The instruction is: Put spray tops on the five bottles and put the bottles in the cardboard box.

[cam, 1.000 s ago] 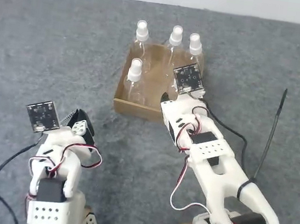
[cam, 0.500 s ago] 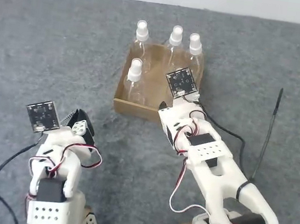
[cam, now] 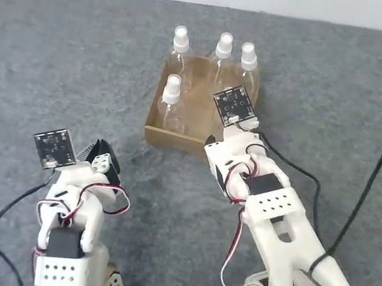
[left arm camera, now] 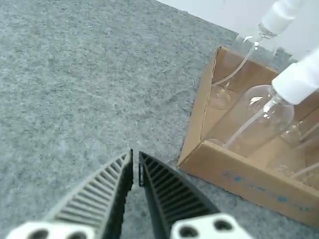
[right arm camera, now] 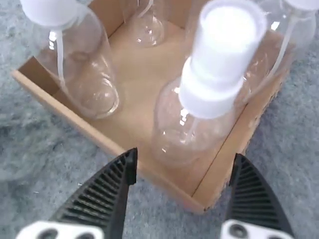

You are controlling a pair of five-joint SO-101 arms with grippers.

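Observation:
The cardboard box (cam: 151,132) sits mid-table with clear bottles standing in it, each with a white spray top (cam: 172,90). Three stand along the far side (cam: 223,46). My right gripper (right arm camera: 184,155) hovers open over the box's near edge (right arm camera: 225,167). Its jaws stand wide, short of the nearest capped bottle (right arm camera: 217,74) without touching it. From above, the right wrist (cam: 235,105) covers that bottle. My left gripper (left arm camera: 135,158) is shut with nothing in it, low over the carpet short of the box (left arm camera: 239,174); in the high view it (cam: 101,160) is at lower left.
Grey carpet (cam: 61,62) covers the whole table. A black cable (cam: 363,197) trails to the right of the right arm. Open carpet lies left of the box and between the two arms.
The right wrist has shifted slightly back at the box's near edge, and the right arm's base has swung. Its cable moved to the right. The left arm has not moved.

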